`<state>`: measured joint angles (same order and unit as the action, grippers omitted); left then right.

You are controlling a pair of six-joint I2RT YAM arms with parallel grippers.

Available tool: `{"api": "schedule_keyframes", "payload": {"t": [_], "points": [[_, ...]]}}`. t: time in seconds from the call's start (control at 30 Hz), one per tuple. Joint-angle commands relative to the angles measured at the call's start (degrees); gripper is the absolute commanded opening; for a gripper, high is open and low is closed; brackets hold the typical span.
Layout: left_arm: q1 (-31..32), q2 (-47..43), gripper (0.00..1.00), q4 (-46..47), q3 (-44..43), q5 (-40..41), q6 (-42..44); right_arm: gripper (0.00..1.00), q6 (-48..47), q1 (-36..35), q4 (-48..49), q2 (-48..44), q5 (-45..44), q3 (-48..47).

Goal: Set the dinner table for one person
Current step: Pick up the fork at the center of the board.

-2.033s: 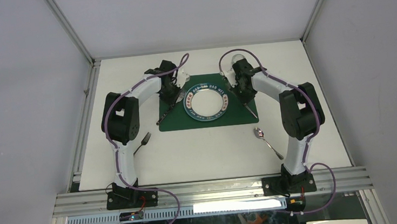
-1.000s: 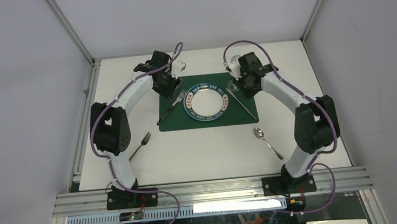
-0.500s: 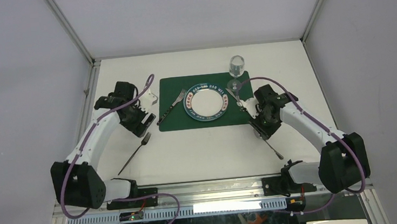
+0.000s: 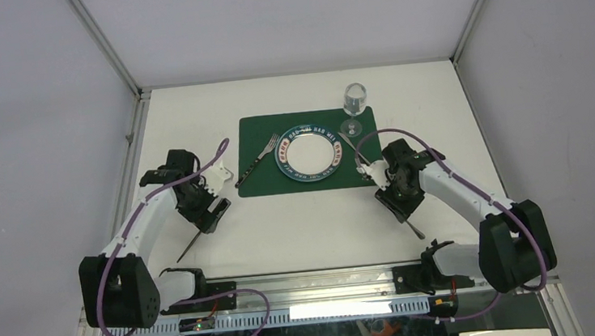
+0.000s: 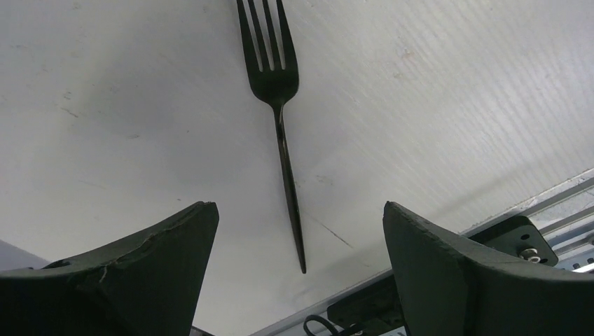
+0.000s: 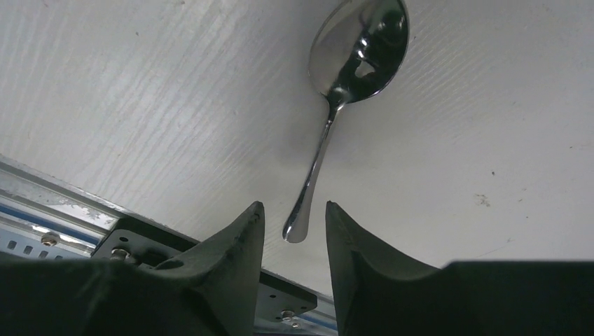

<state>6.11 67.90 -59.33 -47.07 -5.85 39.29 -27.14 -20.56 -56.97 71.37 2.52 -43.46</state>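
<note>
On the white desk [image 4: 307, 224], a setting for one: a plate [image 4: 309, 151] on the green placemat [image 4: 304, 184], a wine glass [image 4: 355, 98] at the mat's far right corner. The left fingers [image 5: 140, 266], spread wide, hang astride a fork [image 5: 284, 140] lying flat on bare desk left of the mat. The right fingers [image 6: 224, 280], parted only narrowly, hover over a spoon [image 6: 328, 126], gripping nothing. Both pieces look light, stiff and slippery (thin steel, lying flat), and are best pinched across the handle.

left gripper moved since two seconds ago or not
Yes. The left gripper has come from the far left corner of the green placemat toward the near edge, and now hangs open over the loose fork on the white table.
</note>
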Motion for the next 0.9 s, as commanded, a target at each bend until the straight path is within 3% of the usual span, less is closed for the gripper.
{"api": "schedule_keyframes", "payload": {"t": [0.0, 0.87], "points": [[-2.5, 2.9, 0.92, 5.7, 0.4, -3.8, 2.7, 0.4, -2.1, 0.4, 4.1, 2.1, -1.7, 0.4], [-3.5, 8.4, 0.91, 7.1, 1.8, -4.0, 3.6, 0.35, -5.5, 3.9, 10.8, 11.0, 3.3, 1.1]]}}
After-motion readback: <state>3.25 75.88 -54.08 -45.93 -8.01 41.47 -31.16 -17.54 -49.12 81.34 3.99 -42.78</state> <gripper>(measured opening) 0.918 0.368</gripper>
